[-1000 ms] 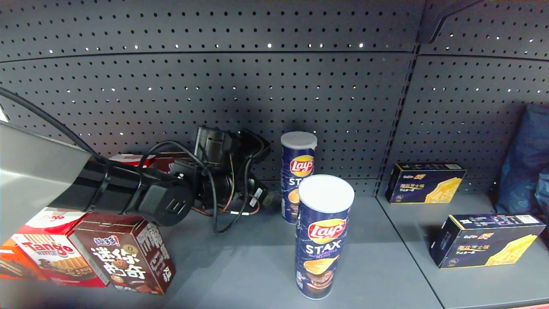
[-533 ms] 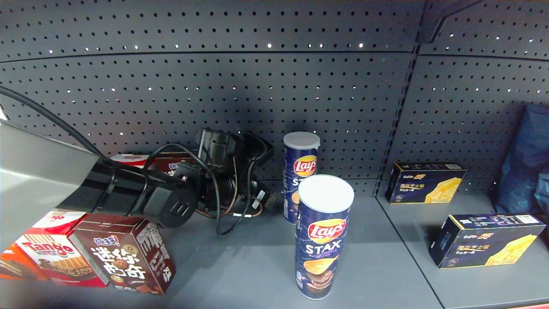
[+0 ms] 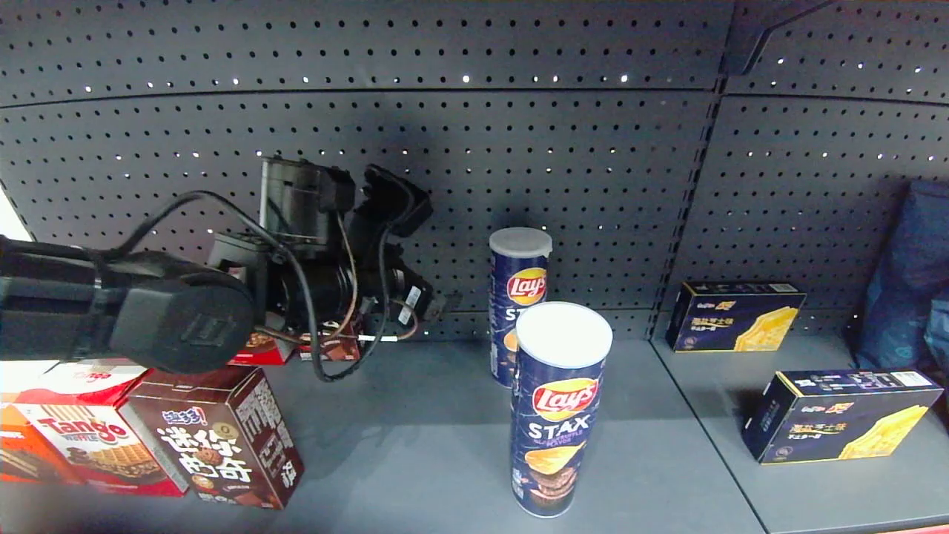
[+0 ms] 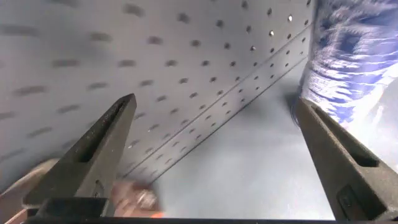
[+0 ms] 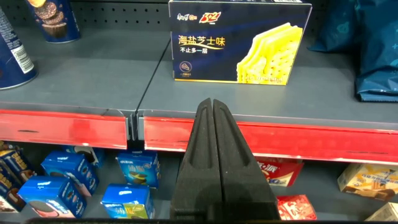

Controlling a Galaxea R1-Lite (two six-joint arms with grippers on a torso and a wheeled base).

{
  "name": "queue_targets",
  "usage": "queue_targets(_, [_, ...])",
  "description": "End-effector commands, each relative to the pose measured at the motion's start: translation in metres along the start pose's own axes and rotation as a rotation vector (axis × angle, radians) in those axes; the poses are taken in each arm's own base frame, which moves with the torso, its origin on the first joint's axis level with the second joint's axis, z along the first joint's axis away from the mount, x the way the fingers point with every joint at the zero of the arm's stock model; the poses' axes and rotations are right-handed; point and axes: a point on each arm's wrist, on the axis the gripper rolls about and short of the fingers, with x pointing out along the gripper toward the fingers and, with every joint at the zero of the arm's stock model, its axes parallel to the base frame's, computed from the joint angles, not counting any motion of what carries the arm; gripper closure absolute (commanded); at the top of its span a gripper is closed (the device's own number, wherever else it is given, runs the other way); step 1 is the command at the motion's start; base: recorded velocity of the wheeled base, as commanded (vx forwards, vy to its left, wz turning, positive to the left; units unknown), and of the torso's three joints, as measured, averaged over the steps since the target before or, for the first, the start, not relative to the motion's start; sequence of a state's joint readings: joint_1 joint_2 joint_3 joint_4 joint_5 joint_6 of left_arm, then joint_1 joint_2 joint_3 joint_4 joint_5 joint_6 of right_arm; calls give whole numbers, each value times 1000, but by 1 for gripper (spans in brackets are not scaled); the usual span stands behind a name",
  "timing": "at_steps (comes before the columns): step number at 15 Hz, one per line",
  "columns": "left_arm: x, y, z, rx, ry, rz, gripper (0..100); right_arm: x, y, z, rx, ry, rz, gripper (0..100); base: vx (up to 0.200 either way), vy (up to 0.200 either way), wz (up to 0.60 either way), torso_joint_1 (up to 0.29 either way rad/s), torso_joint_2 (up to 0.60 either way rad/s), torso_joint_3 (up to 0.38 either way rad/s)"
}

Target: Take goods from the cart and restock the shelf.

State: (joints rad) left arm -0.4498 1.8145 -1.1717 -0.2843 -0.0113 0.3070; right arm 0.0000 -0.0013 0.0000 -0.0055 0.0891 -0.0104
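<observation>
Two dark blue chip cans with white lids stand upright on the grey shelf [image 3: 415, 445], one at the front [image 3: 561, 408] and one behind it [image 3: 519, 297] near the pegboard. My left gripper [image 3: 434, 302] hangs above the shelf, left of the back can and apart from it. In the left wrist view it [image 4: 216, 102] is open and empty, facing the pegboard, with a blue can [image 4: 354, 56] off to one side. My right gripper [image 5: 213, 124] is shut on nothing, in front of the red shelf edge [image 5: 311, 134], below a dark blue biscuit box [image 5: 239, 42].
A brown cookie box [image 3: 222, 445] and a wafer box [image 3: 96, 437] stand at the front left, with red boxes [image 3: 256, 348] behind the arm. Two dark blue boxes [image 3: 734, 304] [image 3: 845, 415] and a blue bag [image 3: 916, 274] fill the right bay. Blue packs [image 5: 62, 186] sit on the lower shelf.
My left arm has risen and drawn back to the left, away from the back can. The back can stays upright where it was.
</observation>
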Motion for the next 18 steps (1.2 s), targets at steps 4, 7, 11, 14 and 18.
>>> queue_targets(4, [-111, 9, 30, 0, -149, 71, 0, 0, 0, 0, 0, 1, 0, 100, 0, 0, 0, 0, 0, 0])
queue_targets(7, [-140, 1, 9, 0, -146, 60, 0, 0, 0, 0, 0, 1, 0, 100, 0, 0, 0, 0, 0, 0])
queue_targets(11, [-186, -12, -28, -9, -148, 28, 0, 0, 0, 0, 0, 2, -3, 100, 0, 0, 0, 0, 0, 0])
queue_targets(14, [-195, -11, -23, -21, -221, 26, 0, 25, -3, 121, 43, -2, 55, 100, 0, 0, 0, 0, 0, 0])
queue_targets(18, [-186, -9, -18, -52, -257, 36, 0, 90, 6, 142, -46, 181, 316, 100, 0, 0, 0, 0, 0, 0])
